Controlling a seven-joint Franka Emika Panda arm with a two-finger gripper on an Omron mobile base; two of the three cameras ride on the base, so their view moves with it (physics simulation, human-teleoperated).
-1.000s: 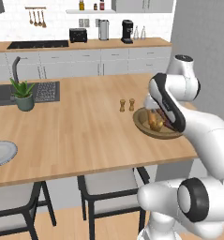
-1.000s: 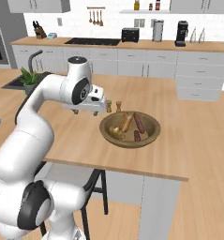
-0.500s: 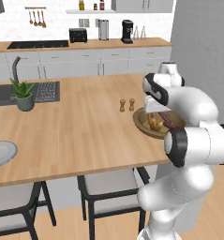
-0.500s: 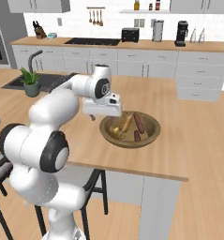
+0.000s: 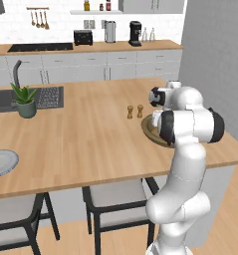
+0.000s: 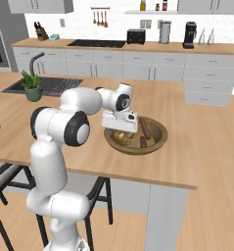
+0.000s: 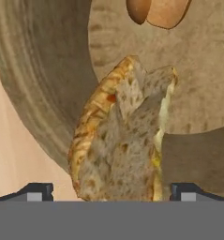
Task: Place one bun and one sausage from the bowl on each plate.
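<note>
Pincer point(image 7: 111, 192) hangs released, jaws spread wide, straight above the bun point(image 7: 123, 140), which lies in the wooden bowl point(image 6: 160, 139) on the counter point(image 6: 197, 127). The bun's long axis runs between the fingertips point(image 7: 38, 191), so a descent should straddle it.

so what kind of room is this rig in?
A rendered home kitchen, by the look of it: a long light-wood island counter with a dark inset sink, a black stovetop on the back counter, and a black coffee maker not far from a black toaster.
</note>
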